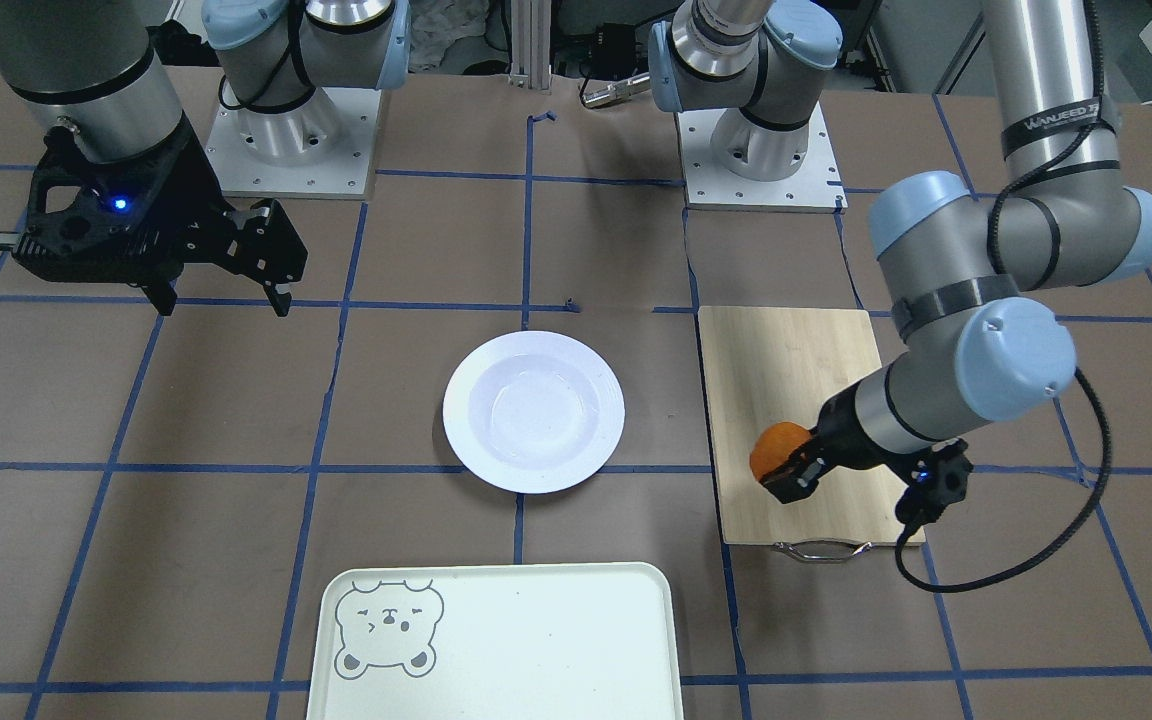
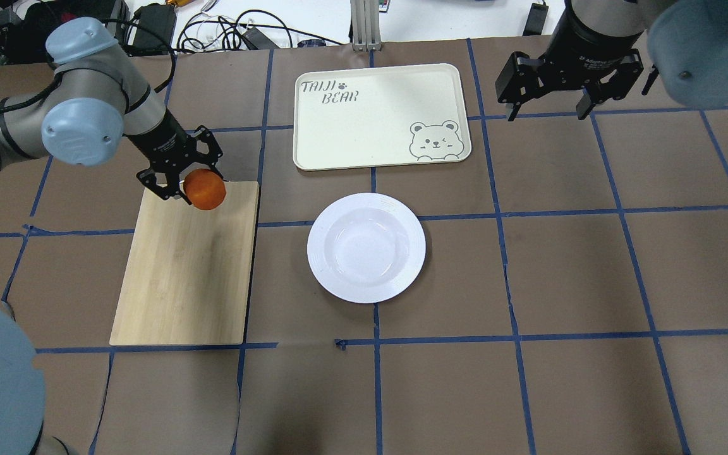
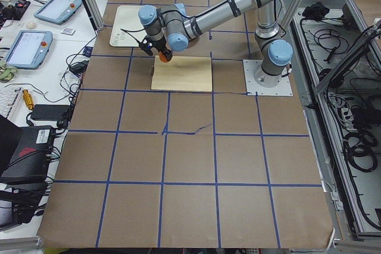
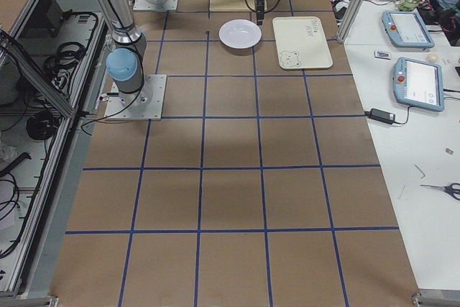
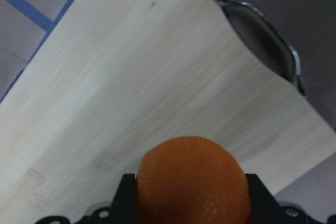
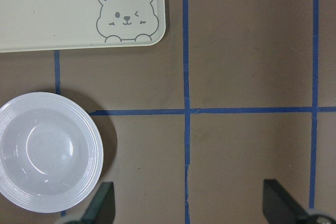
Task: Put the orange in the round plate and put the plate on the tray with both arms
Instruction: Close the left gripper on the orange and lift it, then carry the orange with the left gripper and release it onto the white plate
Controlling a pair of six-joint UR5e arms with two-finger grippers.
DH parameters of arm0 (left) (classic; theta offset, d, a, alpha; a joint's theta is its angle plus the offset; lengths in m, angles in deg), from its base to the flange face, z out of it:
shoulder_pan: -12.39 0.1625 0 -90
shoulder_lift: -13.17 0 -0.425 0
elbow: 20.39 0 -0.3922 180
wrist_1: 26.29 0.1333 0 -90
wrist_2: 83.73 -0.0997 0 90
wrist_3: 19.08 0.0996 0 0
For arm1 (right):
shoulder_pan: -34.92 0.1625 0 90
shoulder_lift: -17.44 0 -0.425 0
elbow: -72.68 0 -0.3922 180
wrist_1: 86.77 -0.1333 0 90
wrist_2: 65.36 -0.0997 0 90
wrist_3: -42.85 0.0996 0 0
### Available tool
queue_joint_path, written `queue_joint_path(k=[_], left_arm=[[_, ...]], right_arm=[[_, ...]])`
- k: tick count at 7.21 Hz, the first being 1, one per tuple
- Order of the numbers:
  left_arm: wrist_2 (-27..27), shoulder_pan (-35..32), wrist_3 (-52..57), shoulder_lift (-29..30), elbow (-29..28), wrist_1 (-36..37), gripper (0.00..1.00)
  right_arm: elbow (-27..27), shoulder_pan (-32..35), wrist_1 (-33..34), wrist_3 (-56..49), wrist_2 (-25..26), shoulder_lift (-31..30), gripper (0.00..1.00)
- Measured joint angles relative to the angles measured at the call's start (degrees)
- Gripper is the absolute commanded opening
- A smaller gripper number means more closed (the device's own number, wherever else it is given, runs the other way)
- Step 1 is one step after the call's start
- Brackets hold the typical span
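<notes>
While hovering over the bamboo board (image 2: 187, 272), clamps left end effector (image 2: 196, 189) on the orange (image 2: 206, 189); holds right end effector (image 2: 546, 114) apart near the tray (image 2: 370, 136)

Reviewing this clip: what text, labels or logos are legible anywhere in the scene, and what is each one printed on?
"TAIJI BEAR", with a paw print after TAIJI: printed on the tray, in the corner opposite the bear face.
"WANJEED T", cut off at the edge: white letters on a black strap around the left arm.
White print on the right arm, on its black wrist: too small to read.
</notes>
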State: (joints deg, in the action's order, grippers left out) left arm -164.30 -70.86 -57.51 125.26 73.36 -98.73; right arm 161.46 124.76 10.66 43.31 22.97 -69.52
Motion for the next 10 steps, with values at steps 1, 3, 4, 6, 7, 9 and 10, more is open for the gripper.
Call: queue_joint_path(k=[1,3,4,6,7,9,10], left_arm=[[1.5,-4.75,-5.47,0.32,-1.06,0.37,0.0],[3.58,-13.02,-11.86,0.93,-0.94,1.08,0.0],[4.55,-15.88,-14.16,1.23,-0.44,1.61,0.0],[5.13,-19.09,-16.62,2.18,1.27,3.55,0.51],[5.25,-20.16,-17.7,2.81,2.25,6.19,1.0],[5.11,-22.24,-21.27,3.69,2.93,9.51,1.0],[4.64,-22.72,-21.81,3.51,2.83,9.9,1.0]], right_arm=[[0.0,-0.04,0.02,-0.01,0.0,0.02,1.0],[0.0,-0.09,0.01,-0.02,0.0,0.04,1.0],[0.0,-0.09,-0.02,-0.02,0.0,0.03,1.0],[0.0,-0.1,-0.17,-0.02,0.0,0.04,1.0],[0.0,-0.09,-0.21,-0.02,0.0,0.04,1.0],[0.0,-0.09,-0.19,-0.08,0.0,0.04,1.0],[0.0,-0.16,-0.07,-0.19,0.0,0.09,1.0]])
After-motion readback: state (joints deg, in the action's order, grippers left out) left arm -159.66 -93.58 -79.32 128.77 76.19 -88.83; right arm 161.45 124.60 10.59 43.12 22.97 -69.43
